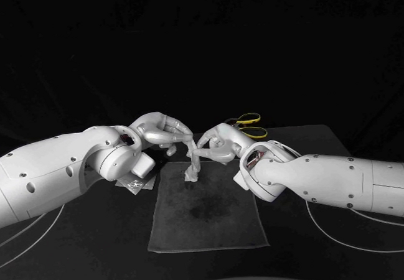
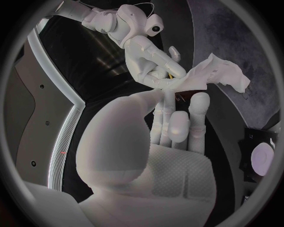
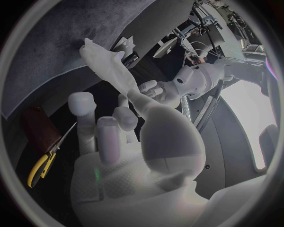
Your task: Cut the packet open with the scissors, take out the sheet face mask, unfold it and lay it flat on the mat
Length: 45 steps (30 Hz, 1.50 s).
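Both hands meet above the far edge of the mat [image 1: 206,227]. The left hand [image 1: 161,132] and right hand [image 1: 216,144] each pinch the crumpled white sheet mask [image 1: 192,168], which hangs between them. Yellow-handled scissors [image 1: 251,126] lie just behind the right hand. The packet [image 1: 136,182] lies on the worktop [image 1: 99,250] below the left wrist.

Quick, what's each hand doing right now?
Left hand: pinching the sheet face mask.
Right hand: holding the same mask, above the mat.
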Each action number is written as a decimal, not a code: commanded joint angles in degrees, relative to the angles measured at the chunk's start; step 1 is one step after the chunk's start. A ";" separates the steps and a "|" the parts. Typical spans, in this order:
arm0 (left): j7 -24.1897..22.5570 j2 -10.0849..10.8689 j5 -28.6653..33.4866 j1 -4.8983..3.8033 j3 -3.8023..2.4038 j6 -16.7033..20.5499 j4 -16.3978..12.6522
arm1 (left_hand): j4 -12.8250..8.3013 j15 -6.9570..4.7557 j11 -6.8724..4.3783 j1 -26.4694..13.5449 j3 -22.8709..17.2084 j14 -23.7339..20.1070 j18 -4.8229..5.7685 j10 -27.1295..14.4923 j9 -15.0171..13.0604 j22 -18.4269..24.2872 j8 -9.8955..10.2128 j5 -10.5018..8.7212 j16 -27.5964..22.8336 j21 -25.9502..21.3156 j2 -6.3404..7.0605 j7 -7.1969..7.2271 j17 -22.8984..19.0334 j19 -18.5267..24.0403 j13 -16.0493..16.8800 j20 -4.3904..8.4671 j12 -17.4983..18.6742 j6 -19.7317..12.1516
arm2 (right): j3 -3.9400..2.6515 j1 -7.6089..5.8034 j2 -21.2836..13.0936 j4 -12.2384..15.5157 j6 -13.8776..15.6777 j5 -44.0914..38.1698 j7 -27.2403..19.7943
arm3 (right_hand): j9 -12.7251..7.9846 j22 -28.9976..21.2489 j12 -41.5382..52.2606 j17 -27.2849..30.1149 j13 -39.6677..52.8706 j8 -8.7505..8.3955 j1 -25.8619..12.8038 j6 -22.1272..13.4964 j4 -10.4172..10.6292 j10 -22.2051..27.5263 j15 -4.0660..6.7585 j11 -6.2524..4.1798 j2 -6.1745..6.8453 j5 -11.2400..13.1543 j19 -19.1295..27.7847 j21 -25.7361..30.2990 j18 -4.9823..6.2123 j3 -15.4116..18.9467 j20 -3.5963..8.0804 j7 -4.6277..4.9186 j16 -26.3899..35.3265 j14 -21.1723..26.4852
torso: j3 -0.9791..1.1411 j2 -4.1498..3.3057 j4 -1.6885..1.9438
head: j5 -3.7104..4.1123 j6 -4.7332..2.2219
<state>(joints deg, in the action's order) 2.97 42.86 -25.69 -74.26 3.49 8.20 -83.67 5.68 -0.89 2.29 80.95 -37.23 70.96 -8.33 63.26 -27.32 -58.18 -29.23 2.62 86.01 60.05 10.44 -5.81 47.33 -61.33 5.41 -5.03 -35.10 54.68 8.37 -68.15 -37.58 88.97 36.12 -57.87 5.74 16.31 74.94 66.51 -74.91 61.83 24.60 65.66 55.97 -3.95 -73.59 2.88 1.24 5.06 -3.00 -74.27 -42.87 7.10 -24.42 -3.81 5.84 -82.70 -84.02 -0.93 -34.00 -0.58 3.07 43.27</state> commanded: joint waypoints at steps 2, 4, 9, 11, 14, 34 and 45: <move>-0.21 -0.13 0.22 -0.08 -0.06 -0.96 -0.23 | 0.07 0.01 0.07 -0.16 -0.33 0.51 -0.60 0.47 -7.49 -0.08 -0.11 0.15 0.19 0.21 -0.64 -0.36 -0.09 -0.46 0.10 -0.14 0.17 0.22 | -0.05 0.00 0.07 -0.02 -1.49 1.06 -1.73 | -0.03 0.83 -0.02 -0.91 0.20 -0.10 -0.29 -0.26 0.41 0.11 -0.35 0.03 -0.63 0.24 0.38 0.32 0.94 0.12 0.15 -0.05 0.33 -2.82 | -0.04 0.00 0.01 | -0.07 0.03; -0.20 -0.15 0.20 -0.08 -0.06 -0.97 -0.24 | 0.07 0.01 0.07 -0.16 -0.33 0.51 -0.60 0.47 -7.49 -0.08 -0.11 0.15 0.19 0.21 -0.64 -0.36 -0.09 -0.46 0.10 -0.14 0.17 0.22 | -0.05 0.00 0.04 -0.01 -1.87 1.35 -2.21 | 0.03 0.88 0.50 -1.07 0.81 0.07 0.06 -0.10 0.58 -0.28 -0.28 -0.08 -1.21 0.23 0.31 0.17 0.93 -0.05 0.16 -0.19 0.25 -2.86 | -0.05 0.00 -0.01 | -0.11 0.08; -0.20 -0.16 0.16 -0.08 -0.06 -0.95 -0.23 | 0.07 0.01 0.07 -0.16 -0.33 0.51 -0.60 0.47 -7.49 -0.08 -0.11 0.15 0.19 0.21 -0.64 -0.36 -0.09 -0.46 0.10 -0.14 0.17 0.22 | -0.05 0.00 0.01 -0.02 -2.23 1.98 -3.26 | 0.22 1.08 1.25 -1.54 1.72 0.52 1.92 0.27 0.41 -0.98 0.04 -0.49 -3.06 0.22 0.02 -0.40 0.88 -1.10 0.33 -0.67 0.00 -3.00 | -0.03 0.01 -0.04 | -0.07 -0.07; -0.19 -0.18 0.16 -0.08 -0.06 -0.99 -0.24 | 0.07 0.01 0.07 -0.16 -0.33 0.51 -0.60 0.47 -7.49 -0.08 -0.11 0.15 0.19 0.21 -0.64 -0.36 -0.09 -0.46 0.10 -0.14 0.17 0.22 | -0.05 0.00 0.07 -0.10 -2.19 2.21 -3.63 | 0.39 1.29 1.94 -1.81 2.55 0.86 3.21 0.54 -0.06 -1.61 0.24 -0.74 -4.11 0.22 -0.25 -1.00 0.81 -2.01 0.46 -0.96 -0.15 -3.08 | -0.02 0.01 -0.04 | -0.09 0.04; -0.15 -0.21 0.15 -0.08 -0.06 -1.08 -0.27 | 0.07 0.01 0.07 -0.16 -0.33 0.51 -0.60 0.47 -7.49 -0.08 -0.11 0.15 0.19 0.21 -0.64 -0.36 -0.09 -0.46 0.10 -0.14 0.17 0.22 | -0.05 0.00 0.21 -0.29 -1.95 2.44 -4.16 | 0.92 1.72 4.25 -2.33 5.35 1.73 5.43 0.91 -1.36 -3.64 0.56 -1.06 -5.55 0.21 -0.80 -2.17 0.64 -3.85 0.77 -1.23 -0.44 -3.23 | -0.01 0.02 -0.05 | -0.06 0.03; -2.00 -0.27 -2.39 -0.08 -0.04 1.68 0.25 | -0.18 0.22 0.32 -0.45 0.06 -1.43 -1.15 -1.25 -8.13 2.18 1.07 0.13 -0.60 -2.07 0.22 -0.50 -3.69 1.86 0.32 -0.19 1.21 -0.11 | -0.39 -0.34 -2.40 1.50 -2.19 6.17 -5.74 | 2.06 2.73 7.12 -4.18 9.03 3.61 4.87 1.72 -2.34 -6.54 0.83 -1.35 -5.58 0.22 -1.87 -4.52 0.23 -6.32 1.15 -1.53 -1.51 -3.72 | 0.03 0.03 -0.09 | -0.14 -0.07; -6.61 -0.24 -1.31 -0.07 0.01 3.18 0.10 | 2.06 4.61 4.92 -4.18 8.49 -19.41 -1.69 -12.29 -2.04 8.55 13.04 0.11 -8.11 -11.34 4.80 -4.49 -24.78 10.59 0.87 -3.80 2.80 -7.48 | -0.90 -1.39 -3.58 1.63 -2.99 11.41 -5.55 | 2.16 2.76 7.52 -4.35 9.54 3.78 4.67 1.79 -2.38 -6.87 0.87 -1.40 -5.53 0.22 -1.89 -4.52 0.23 -6.49 1.19 -1.59 -1.61 -3.76 | 0.01 0.01 -0.04 | -0.02 -0.32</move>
<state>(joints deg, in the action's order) -0.11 42.65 -27.27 -74.26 3.54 10.20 -83.43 7.60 3.60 7.06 76.66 -29.23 52.05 -9.75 51.43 -29.53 -49.80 -16.50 2.66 78.21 49.02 14.72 -10.39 22.72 -51.15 6.30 -8.82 -32.40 47.62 7.58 -69.32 -41.09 90.58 34.04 -49.31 0.75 17.10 74.91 73.84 -74.92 71.34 27.20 70.52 57.26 -6.33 -78.97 3.27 0.99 -0.22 -2.56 -75.84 -47.27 6.54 -30.60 -2.68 4.54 -84.04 -84.03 -0.90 -33.97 -0.65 2.98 42.95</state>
